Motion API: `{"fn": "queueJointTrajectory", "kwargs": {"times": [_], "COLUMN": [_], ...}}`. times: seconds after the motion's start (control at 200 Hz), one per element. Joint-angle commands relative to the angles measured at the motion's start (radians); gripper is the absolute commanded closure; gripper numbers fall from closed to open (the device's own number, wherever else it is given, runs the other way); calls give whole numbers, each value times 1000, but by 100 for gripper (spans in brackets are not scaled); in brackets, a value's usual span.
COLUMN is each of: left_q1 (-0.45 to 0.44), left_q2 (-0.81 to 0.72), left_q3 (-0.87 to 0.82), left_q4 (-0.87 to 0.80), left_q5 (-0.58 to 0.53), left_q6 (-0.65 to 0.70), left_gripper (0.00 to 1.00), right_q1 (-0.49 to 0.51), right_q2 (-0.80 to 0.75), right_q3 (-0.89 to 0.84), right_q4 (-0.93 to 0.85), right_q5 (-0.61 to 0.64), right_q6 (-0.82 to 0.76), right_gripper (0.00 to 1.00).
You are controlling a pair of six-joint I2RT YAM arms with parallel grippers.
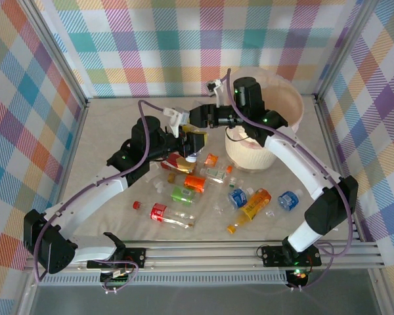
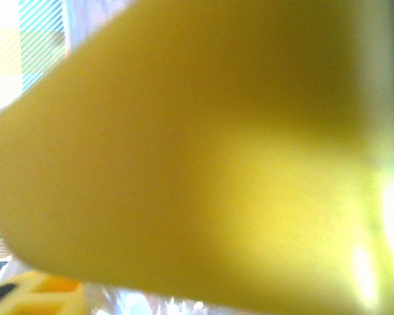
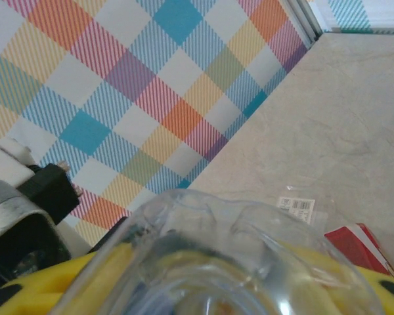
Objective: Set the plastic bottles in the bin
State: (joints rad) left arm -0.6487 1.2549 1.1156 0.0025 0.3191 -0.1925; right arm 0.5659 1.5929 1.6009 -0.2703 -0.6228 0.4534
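Now: clear bottle (image 3: 210, 262) at right fingers (image 3: 85, 275), bin (image 1: 301, 105) close by

Top view gives tabletop (image 1: 105, 131), bin at far right, loose bottles (image 1: 196, 182) scattered before it. Right wrist adds the grip: right fingers pressed on a clear bottle. Left fingers (image 1: 197, 139): can't tell, that wrist is yellow blur. Likely light, crushed, slick; take mid-body, gently.

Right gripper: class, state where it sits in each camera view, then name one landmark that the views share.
Top external: right gripper at centre, just left of the bin.
Right wrist: along the bottom edge, its yellow fingers either side of a clear bottle.
Left wrist: a close yellow blur, too blurred to identify.
Shared landmark: the plaid wall, at upper left in right wrist.
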Motion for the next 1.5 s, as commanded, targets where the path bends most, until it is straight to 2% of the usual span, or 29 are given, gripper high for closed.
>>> {"fn": "queueJointTrajectory", "kwargs": {"times": [0.0, 0.03, 0.05, 0.155, 0.32, 0.56, 0.79, 1.16, 1.495], "left_q1": [-16, -17, -16, -16, -16, -17, -17, -17, -16], "left_q2": [-12, -12, -15, -24, -79, -216, -312, -299, -286], "left_q3": [24, 23, 23, 18, -5, -88, -157, -170, -168], "left_q4": [12, 12, 12, 10, -12, -61, -111, -107, -110], "left_q5": [-4, -6, -5, -15, -53, -202, -384, -464, -523], "left_q6": [27, 28, 28, 28, 46, 64, 48, 32, 7], "left_gripper": [12, 2, 0, 0, 0, 0, 0, 0, 0], "right_q1": [3, 3, 3, 3, 3, 1, 0, -66, -175], "right_q2": [-5, -7, -8, -22, -57, -100, -106, -123, -137], "right_q3": [25, 27, 28, 28, 37, 113, 269, 295, 172], "right_q4": [-1, -6, -13, -38, -90, -201, -319, -279, -277], "right_q5": [33, 38, 43, 86, 184, 367, 652, 1081, 1166], "right_q6": [-25, -30, -33, -52, -97, -198, -335, -493, -482], "right_gripper": [59, 63, 65, 72, 75, 78, 79, 79, 77]}}
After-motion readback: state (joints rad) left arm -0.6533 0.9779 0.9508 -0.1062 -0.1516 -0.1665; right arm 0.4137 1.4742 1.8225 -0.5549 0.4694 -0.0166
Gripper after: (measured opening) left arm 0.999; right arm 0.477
